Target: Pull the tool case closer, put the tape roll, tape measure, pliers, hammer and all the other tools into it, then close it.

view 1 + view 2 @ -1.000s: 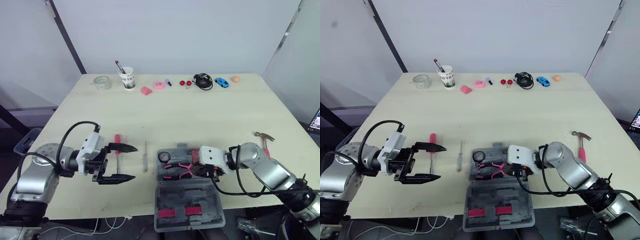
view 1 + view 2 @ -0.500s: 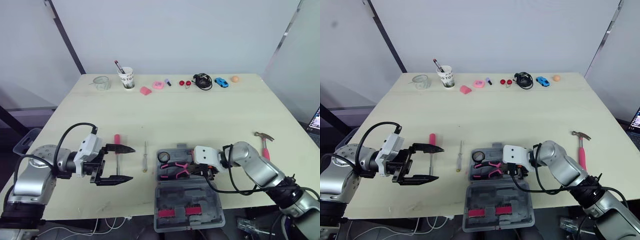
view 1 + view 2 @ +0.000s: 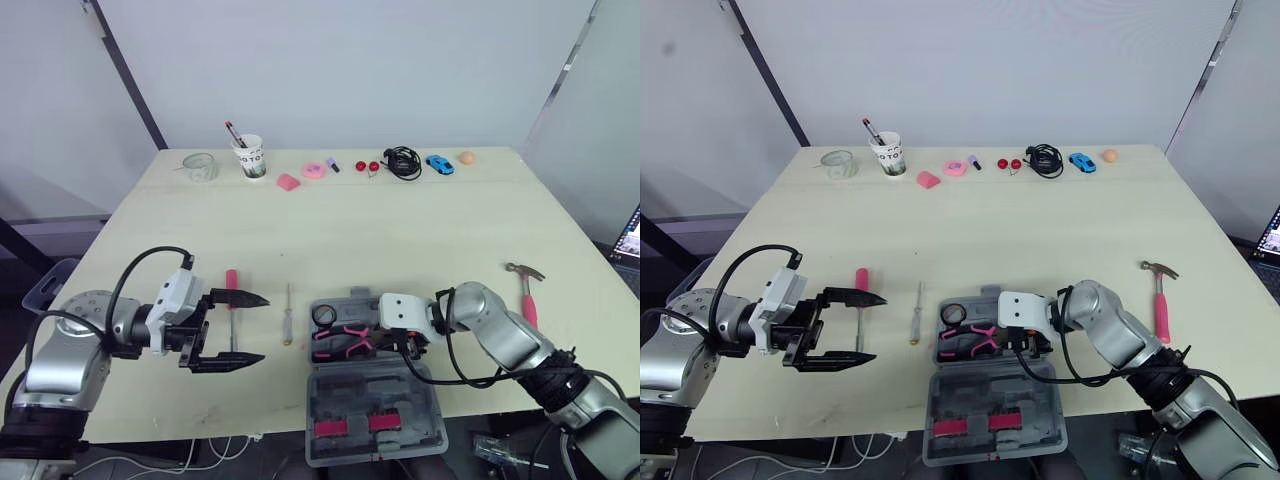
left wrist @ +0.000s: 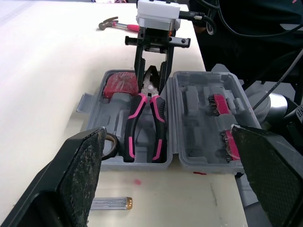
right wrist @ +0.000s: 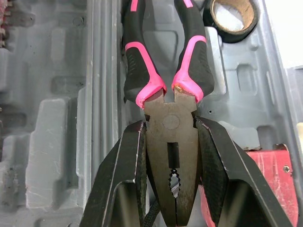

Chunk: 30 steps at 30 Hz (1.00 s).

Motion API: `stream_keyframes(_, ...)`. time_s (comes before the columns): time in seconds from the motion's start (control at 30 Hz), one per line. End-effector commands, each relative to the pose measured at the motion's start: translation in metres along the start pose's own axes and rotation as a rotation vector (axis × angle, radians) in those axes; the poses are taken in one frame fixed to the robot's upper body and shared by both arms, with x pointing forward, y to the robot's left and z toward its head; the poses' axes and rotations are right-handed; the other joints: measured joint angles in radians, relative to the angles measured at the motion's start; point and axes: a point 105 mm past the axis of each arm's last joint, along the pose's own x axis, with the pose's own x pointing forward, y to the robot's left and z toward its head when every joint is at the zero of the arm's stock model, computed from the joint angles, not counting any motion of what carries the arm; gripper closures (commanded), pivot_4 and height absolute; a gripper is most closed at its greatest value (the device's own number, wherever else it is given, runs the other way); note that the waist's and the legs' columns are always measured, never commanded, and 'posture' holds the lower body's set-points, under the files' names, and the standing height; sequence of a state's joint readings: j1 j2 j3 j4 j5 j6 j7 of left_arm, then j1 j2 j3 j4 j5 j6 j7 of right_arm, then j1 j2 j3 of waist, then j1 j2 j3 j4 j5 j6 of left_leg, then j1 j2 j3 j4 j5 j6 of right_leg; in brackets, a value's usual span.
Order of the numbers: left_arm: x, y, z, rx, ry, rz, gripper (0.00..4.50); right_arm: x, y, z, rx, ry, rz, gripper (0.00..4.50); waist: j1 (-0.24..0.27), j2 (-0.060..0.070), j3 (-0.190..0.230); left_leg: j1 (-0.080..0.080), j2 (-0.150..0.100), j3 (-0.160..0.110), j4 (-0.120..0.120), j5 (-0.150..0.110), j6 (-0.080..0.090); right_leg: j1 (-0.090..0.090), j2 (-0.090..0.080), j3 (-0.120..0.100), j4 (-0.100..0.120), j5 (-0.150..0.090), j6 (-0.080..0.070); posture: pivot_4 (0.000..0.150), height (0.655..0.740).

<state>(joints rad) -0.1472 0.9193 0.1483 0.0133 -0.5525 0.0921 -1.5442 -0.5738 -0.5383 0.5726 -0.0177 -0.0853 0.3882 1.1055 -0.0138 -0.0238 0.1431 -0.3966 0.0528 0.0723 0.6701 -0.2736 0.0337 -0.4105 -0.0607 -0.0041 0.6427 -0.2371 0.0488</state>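
right gripper clamped on pliers inside the open case

right gripper: we see both black fingers pressed against either side of the metal head of the pliers, so it is closed on them. the pliers lie in the hinged tray of the tool case, pink-and-black handles pointing away from the gripper toward the robot's left.

same tray: the tape roll sits just past the handle ends, in the corner. a red tool lies in the tray beside the pliers head, on the far side.

the case lies open flat at the near table edge, lid toward the robot, with pink-tipped pieces seated in the lid.

left gripper: fingers spread wide, nothing between them, raised over the table, well apart from the case.

on the table: a red-handled screwdriver runs below the left gripper's fingers, and a thin screwdriver lies between that gripper and the case. the hammer, pink handle, lies to the right of the case, apart from it.

far edge: a paper cup and a glass jar.
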Motion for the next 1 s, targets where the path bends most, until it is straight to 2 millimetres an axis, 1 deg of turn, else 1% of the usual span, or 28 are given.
stream_keyframes(0.03,-0.005,-0.001,0.008,0.046,0.005,-0.004,0.00,-0.006,-0.008,0.008,-0.044,-0.020,-0.032,2.07,0.001,0.000,0.000,0.000,0.000,0.000,0.000,0.000,0.000,0.000,0.000,0.000,0.000,0.000,0.000,0.150,0.7400)
stream_keyframes(0.17,-0.005,0.000,0.008,0.046,0.003,-0.002,0.00,-0.010,-0.008,0.006,-0.045,-0.018,-0.041,0.11,0.002,0.000,0.000,0.000,0.000,0.000,0.000,0.000,0.000,0.000,0.000,0.000,0.000,0.000,0.000,0.150,0.7400)
stream_keyframes(0.2,-0.005,0.000,0.008,0.046,0.002,0.000,0.00,-0.012,-0.007,0.007,-0.038,-0.031,-0.037,0.04,0.003,0.000,0.000,0.000,0.000,0.000,0.000,0.000,0.000,0.000,0.000,0.000,0.000,0.000,0.000,0.150,0.7400)
stream_keyframes(0.37,-0.004,0.001,0.007,0.048,0.000,0.003,0.00,-0.017,-0.010,0.015,0.006,-0.120,-0.070,0.04,0.003,0.000,0.000,0.000,0.000,0.001,0.000,0.000,0.000,0.000,0.000,0.000,0.000,0.000,0.000,0.150,0.7400)
stream_keyframes(0.47,-0.003,0.001,0.007,0.048,-0.004,0.002,0.00,-0.016,-0.008,0.026,0.077,-0.253,-0.076,0.04,0.003,0.000,0.000,0.000,0.000,0.000,0.000,0.000,0.000,0.000,0.000,0.000,0.000,0.000,0.000,0.150,0.7400)
stream_keyframes(0.5,-0.003,0.001,0.007,0.048,-0.005,0.003,0.00,-0.016,-0.008,0.028,0.087,-0.276,-0.079,0.56,0.003,0.000,0.000,0.000,0.000,0.000,0.000,0.000,0.000,0.000,0.000,0.000,0.000,0.000,0.000,0.150,0.7400)
stream_keyframes(0.53,-0.003,0.001,0.007,0.048,-0.006,0.004,0.00,-0.016,-0.006,0.029,0.094,-0.288,-0.075,0.88,0.003,0.000,0.000,0.000,0.000,0.000,0.000,0.000,0.000,0.000,0.000,0.000,0.000,0.000,0.000,0.150,0.7400)
stream_keyframes(0.57,-0.002,0.001,0.007,0.049,-0.007,0.005,0.00,-0.015,-0.006,0.029,0.107,-0.302,-0.079,1.42,0.003,0.000,0.000,0.000,0.000,0.001,0.000,0.000,0.000,0.000,0.000,0.000,0.000,0.000,0.000,0.150,0.7400)
stream_keyframes(0.6,-0.002,0.001,0.007,0.049,-0.008,0.006,0.00,-0.014,-0.005,0.029,0.117,-0.312,-0.082,1.77,0.003,0.000,0.000,0.000,0.000,0.001,0.000,0.000,0.000,0.000,0.000,0.000,0.000,0.000,0.000,0.150,0.7400)
stream_keyframes(0.67,-0.002,0.001,0.007,0.049,-0.010,0.007,0.00,-0.011,-0.003,0.029,0.140,-0.334,-0.078,2.76,0.003,0.000,0.000,0.000,0.000,0.001,0.000,0.000,0.000,0.000,0.000,0.000,0.000,0.000,0.000,0.150,0.7400)
stream_keyframes(0.73,-0.001,0.001,0.006,0.048,-0.011,0.010,0.00,-0.008,0.000,0.026,0.153,-0.339,-0.075,3.67,0.003,0.000,0.000,0.000,0.000,0.000,0.000,0.000,0.000,0.000,0.000,0.000,0.000,0.000,0.000,0.150,0.7400)
stream_keyframes(0.8,-0.001,0.000,0.006,0.047,-0.012,0.012,0.00,-0.004,0.002,0.022,0.171,-0.337,-0.075,4.41,0.003,0.000,0.000,0.000,0.000,0.000,0.000,0.000,0.000,0.000,0.000,0.000,0.000,0.000,0.000,0.150,0.7400)
stream_keyframes(1.0,-0.001,-0.001,0.006,0.045,-0.012,0.016,0.00,0.008,0.008,0.008,0.233,-0.341,-0.085,4.41,0.003,0.000,0.000,0.000,0.000,0.000,0.000,0.000,0.000,0.000,0.000,0.000,0.000,0.000,0.000,0.150,0.7400)
